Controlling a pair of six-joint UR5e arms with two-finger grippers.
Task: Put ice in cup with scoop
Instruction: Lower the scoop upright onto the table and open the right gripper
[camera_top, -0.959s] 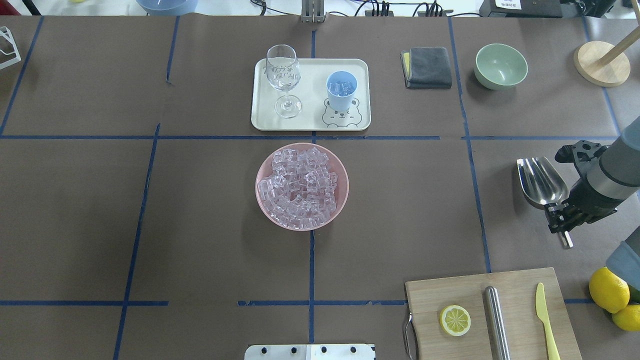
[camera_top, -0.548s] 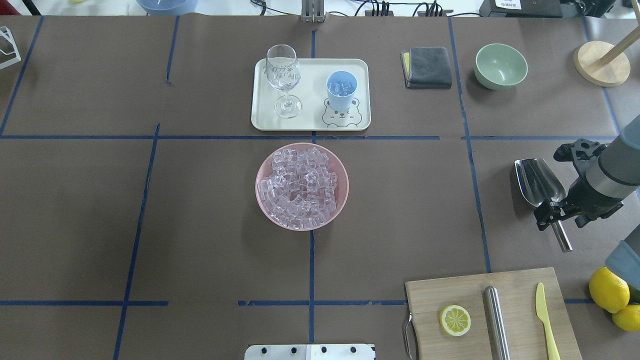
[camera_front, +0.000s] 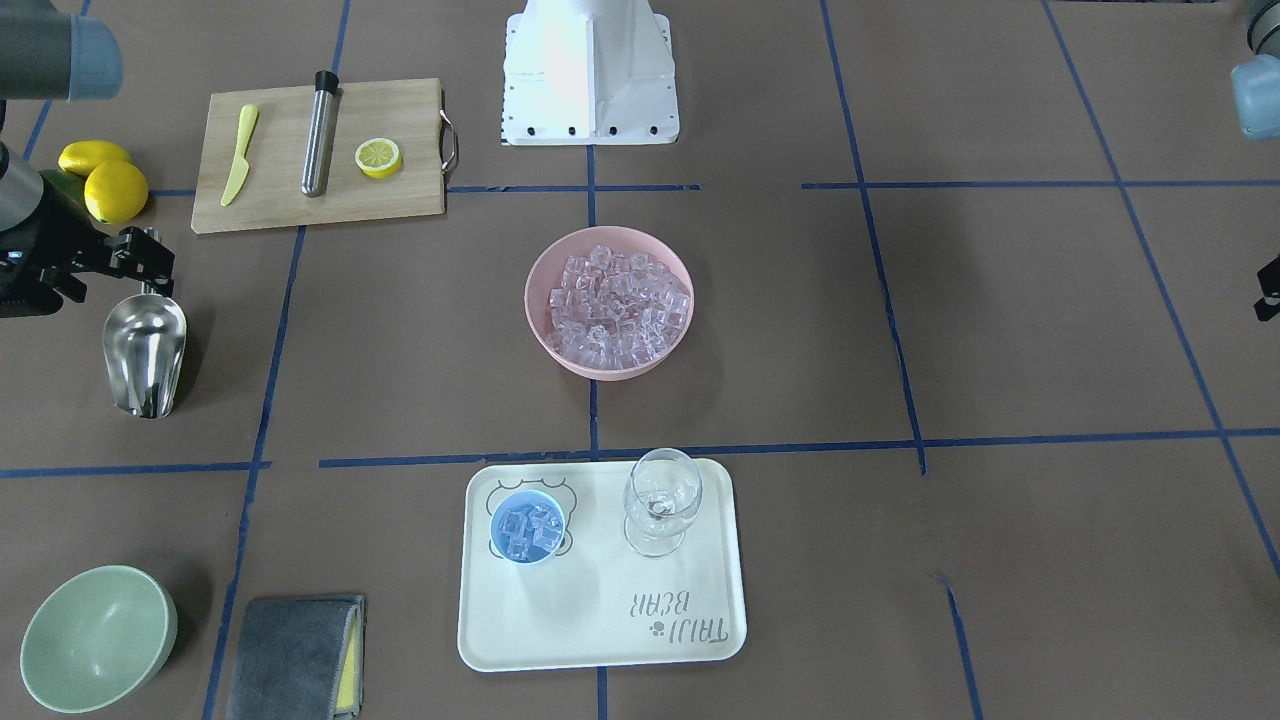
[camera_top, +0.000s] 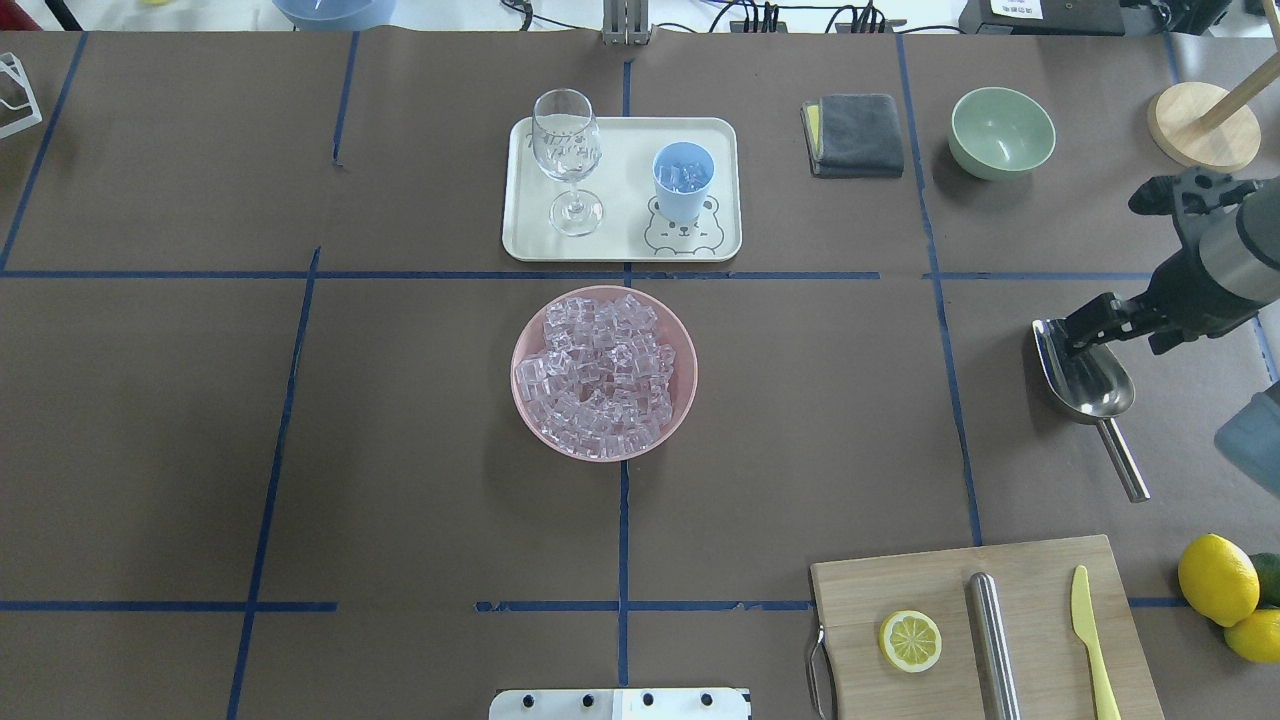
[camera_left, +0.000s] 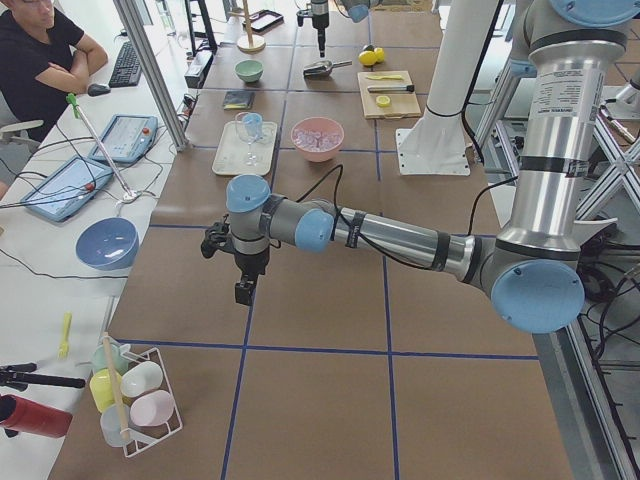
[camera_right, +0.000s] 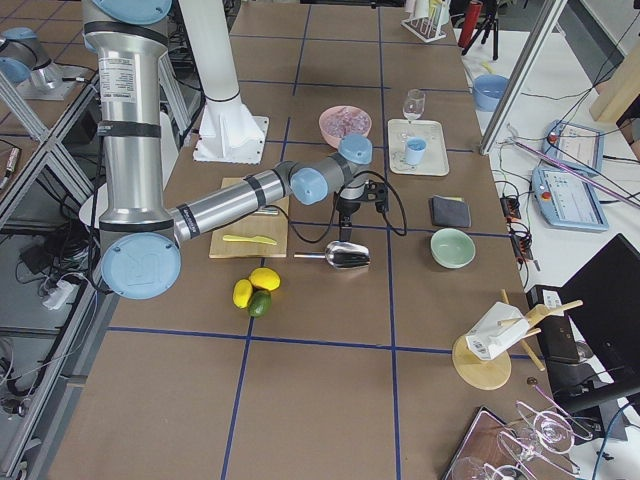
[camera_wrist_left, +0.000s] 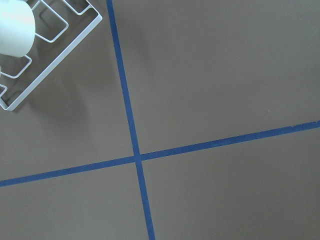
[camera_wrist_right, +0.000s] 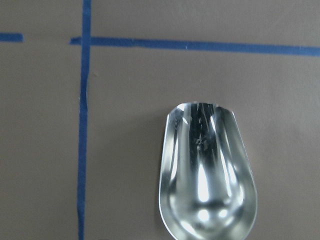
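Observation:
The steel scoop (camera_top: 1085, 375) lies on the table at the right, trough up, its handle pointing toward the robot. It also shows in the front view (camera_front: 145, 350) and the right wrist view (camera_wrist_right: 205, 180). My right gripper (camera_top: 1072, 333) hovers over the trough's far end, open and empty. The light-blue cup (camera_top: 684, 180) stands on the cream tray (camera_top: 620, 250) with several ice cubes in it. The ice (camera_top: 600, 372) is heaped in a pink bowl (camera_top: 516, 385) at the table's middle. My left gripper (camera_left: 243, 290) hangs over bare table at the far left; I cannot tell its state.
A wine glass (camera_top: 567, 140) stands on the tray left of the cup. A cutting board (camera_top: 1030, 580) with lemon half, steel cylinder and yellow knife lies at the near right. Lemons (camera_top: 1215, 580), a green bowl (camera_top: 1000, 130), a grey cloth (camera_top: 855, 135) and a wooden stand (camera_top: 1200, 125) line the right side.
My right gripper let go of the scoop's handle and moved away from the robot, over the trough. The scoop now rests on the table.

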